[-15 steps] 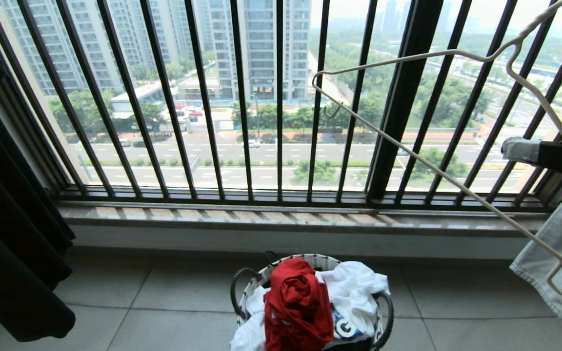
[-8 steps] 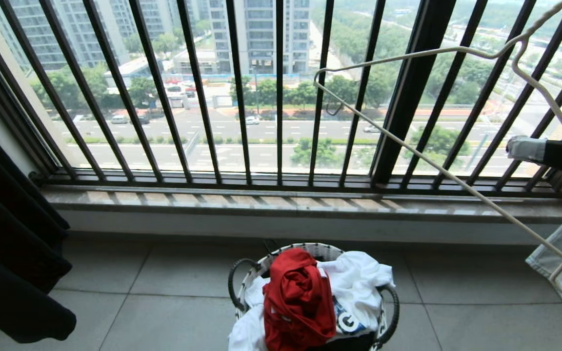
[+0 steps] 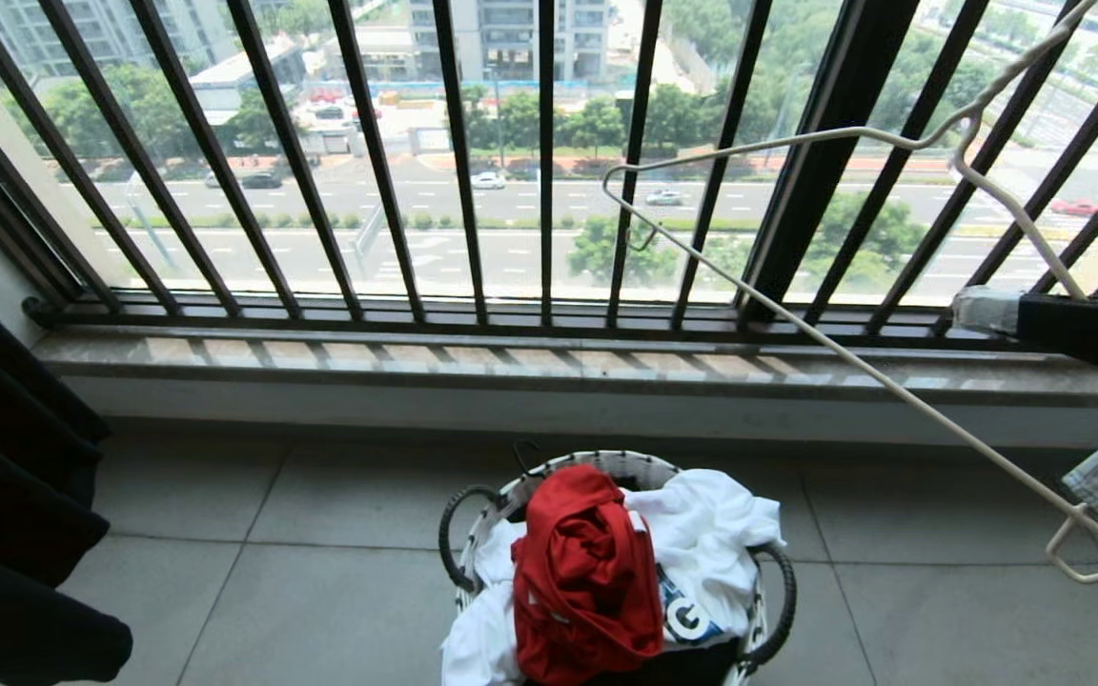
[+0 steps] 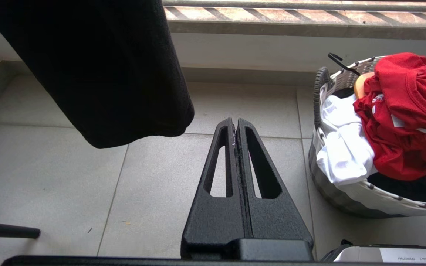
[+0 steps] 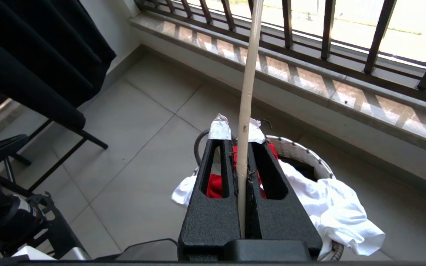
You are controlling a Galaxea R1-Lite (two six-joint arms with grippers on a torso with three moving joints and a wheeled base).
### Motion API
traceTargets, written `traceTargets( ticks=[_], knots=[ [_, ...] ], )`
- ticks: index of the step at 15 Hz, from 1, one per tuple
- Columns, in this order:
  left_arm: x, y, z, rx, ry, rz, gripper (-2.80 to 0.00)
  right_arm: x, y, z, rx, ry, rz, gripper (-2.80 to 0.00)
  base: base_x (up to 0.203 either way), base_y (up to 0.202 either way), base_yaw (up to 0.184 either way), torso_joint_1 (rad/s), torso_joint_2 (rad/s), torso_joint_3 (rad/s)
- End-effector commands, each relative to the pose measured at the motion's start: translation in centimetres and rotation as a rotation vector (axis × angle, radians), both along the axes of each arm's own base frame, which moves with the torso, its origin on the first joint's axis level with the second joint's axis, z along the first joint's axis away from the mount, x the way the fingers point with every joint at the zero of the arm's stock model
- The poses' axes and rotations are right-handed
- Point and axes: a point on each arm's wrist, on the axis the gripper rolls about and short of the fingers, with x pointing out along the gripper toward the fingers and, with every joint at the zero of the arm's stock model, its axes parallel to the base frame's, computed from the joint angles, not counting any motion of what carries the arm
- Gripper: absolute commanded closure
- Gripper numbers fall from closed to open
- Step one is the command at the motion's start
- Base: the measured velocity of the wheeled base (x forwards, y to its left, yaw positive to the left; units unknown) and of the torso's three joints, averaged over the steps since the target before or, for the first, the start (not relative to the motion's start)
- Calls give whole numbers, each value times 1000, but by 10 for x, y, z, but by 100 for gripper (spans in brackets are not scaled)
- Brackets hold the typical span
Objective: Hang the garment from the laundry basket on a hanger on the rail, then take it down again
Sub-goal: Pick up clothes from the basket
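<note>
Red garment (image 3: 585, 572) sits crumpled atop white laundry (image 3: 706, 543) in the laundry basket (image 3: 473, 519) on the tiled floor (image 3: 320, 591), below the barred window (image 3: 454, 171). Right gripper (image 5: 239, 127) is clamped on the hanger (image 3: 797, 324) wire, held up w/ window bars behind it. Left gripper (image 4: 235, 127) is closed & empty, beside basket, w/ black shirt (image 4: 98, 62) hanging close above it.
</note>
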Motion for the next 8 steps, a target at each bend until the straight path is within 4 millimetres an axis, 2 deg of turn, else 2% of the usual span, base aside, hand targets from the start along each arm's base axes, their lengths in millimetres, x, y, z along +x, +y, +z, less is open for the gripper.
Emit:
traceTargets(
  ticks=[1, 8],
  knots=[
    [0, 0, 0, 0, 1, 1, 0, 2, 1, -1, -2, 7, 2, 0, 0, 0, 0, 10, 3, -201],
    [0, 0, 0, 0, 1, 0, 0, 1, 1, -1, -2, 4, 2, 0, 0, 0, 0, 3, 3, -195]
  ],
)
